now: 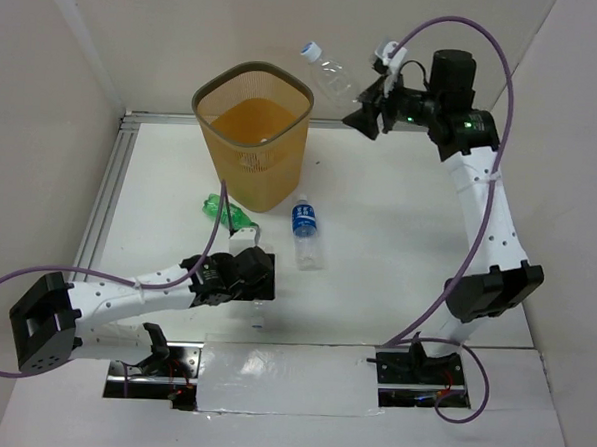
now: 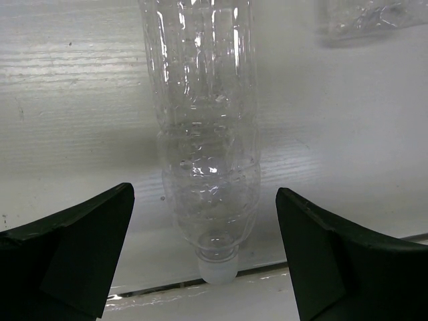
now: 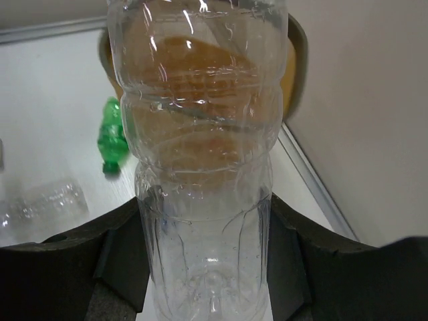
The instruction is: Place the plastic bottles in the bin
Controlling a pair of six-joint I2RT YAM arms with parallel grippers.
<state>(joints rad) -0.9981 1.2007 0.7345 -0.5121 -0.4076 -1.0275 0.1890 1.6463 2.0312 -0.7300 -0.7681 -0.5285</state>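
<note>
The right claw (image 1: 369, 115) grips a capped clear bottle (image 1: 334, 77) in the air close by the bin (image 1: 251, 171), not yet dropped. The left claw (image 2: 204, 221) gapes wide around a plain clear bottle (image 2: 200, 120) lying on the tabletop (image 1: 379, 218). A green bottle (image 1: 227, 212) and a blue-labelled bottle (image 1: 306, 231) lie near the bin, so most of the work looks undone.

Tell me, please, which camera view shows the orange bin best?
The top external view. There the orange bin stands whole, with its full rim and mesh walls in sight. The right wrist view shows only parts of it, mostly behind and through the clear bottle close to the lens. The left wrist view does not show it.
</note>
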